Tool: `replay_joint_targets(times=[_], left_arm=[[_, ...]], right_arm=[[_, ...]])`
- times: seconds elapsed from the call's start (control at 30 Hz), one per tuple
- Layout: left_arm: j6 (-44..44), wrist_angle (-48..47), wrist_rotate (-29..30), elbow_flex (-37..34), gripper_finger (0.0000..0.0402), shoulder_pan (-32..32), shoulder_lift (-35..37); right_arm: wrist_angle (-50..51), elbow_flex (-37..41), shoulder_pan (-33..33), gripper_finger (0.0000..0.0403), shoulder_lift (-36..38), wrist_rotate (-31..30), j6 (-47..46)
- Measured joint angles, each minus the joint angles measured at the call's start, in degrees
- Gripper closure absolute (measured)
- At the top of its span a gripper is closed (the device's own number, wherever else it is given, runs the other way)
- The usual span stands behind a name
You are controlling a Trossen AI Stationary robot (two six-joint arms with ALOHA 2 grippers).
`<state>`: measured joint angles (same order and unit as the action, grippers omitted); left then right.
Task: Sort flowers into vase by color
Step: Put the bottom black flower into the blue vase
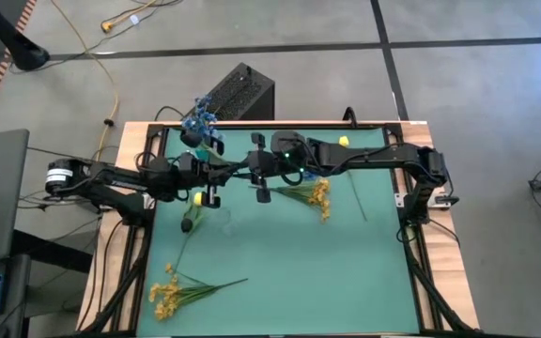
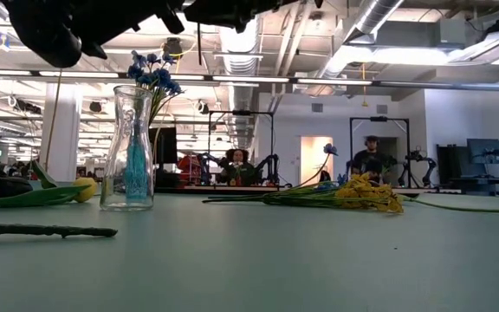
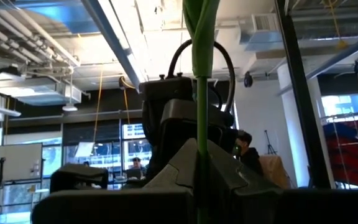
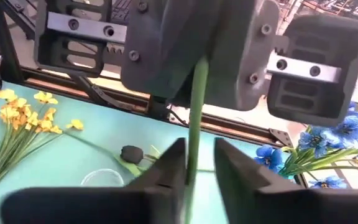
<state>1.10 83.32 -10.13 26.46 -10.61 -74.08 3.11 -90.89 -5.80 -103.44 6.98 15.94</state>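
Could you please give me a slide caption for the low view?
Glass vase in front of blue flowers, with a yellow spray lying on the green table.

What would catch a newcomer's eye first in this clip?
Both grippers meet above the middle of the green mat, the left gripper and the right gripper sharing one thin green stem. Next comes the teal vase with blue flowers at the back left, and yellow sprays lying right of centre.
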Motion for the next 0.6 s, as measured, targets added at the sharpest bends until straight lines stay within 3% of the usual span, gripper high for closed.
replay_joint_targets(times=[0.13,0.3,0.6], left_arm=[[0.1,-0.8,0.0,0.0,0.0401,0.0,0.0],[0.0,-4.3,0.0,0.0,0.0397,0.0,0.0],[0.0,-13.9,-4.7,0.0,0.035,0.0,0.1]], right_arm=[[0.9,0.0,0.0,0.0377,0.1,0.0,0.4],[4.2,0.0,0.0,0.0372,0.2,0.0,-1.0],[11.5,0.0,0.2,0.0375,0.3,0.0,-2.4]])
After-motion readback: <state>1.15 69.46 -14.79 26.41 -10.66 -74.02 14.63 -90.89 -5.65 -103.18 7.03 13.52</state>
